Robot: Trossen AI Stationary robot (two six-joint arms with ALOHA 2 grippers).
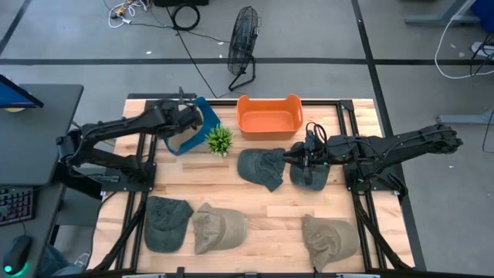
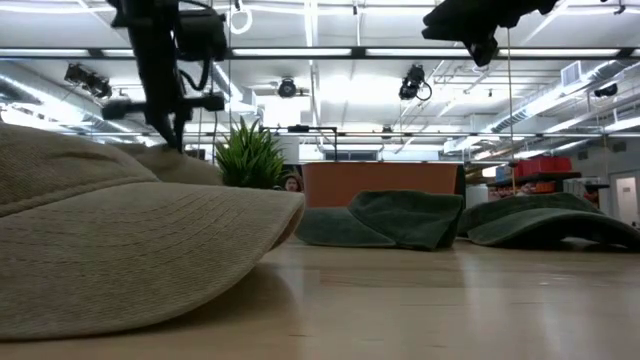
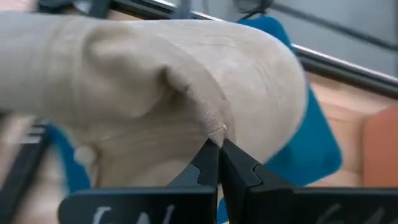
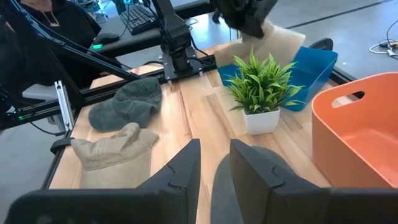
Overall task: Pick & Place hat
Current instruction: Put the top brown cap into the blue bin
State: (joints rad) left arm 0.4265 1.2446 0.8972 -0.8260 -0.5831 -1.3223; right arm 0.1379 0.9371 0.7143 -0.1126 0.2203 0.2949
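Note:
My left gripper [image 3: 219,149] is shut on a beige hat [image 3: 155,93] above the blue bin [image 1: 185,143] near the table's far left; the right wrist view shows that hat [image 4: 277,40] hanging under it. My right gripper [image 4: 215,171] is open and hovers over two dark green hats [image 1: 261,168] [image 1: 309,173] lying flat mid-table. A third dark green hat [image 1: 166,222] and two beige hats [image 1: 218,228] [image 1: 330,238] lie near the near edge. My left gripper pinches a raised fold of the beige hat's cloth [image 3: 214,124] between its two fingers [image 3: 205,165]. The hat is lifted clear and hangs over the blue bin [image 3: 317,137]; its cloth bulges away from the fingertips.
An orange bin [image 1: 268,116] stands at the far edge in the middle, with a small potted plant [image 1: 219,140] between it and the blue bin. Black rails run along the table's left and right sides. A person sits beyond the table [image 4: 43,25].

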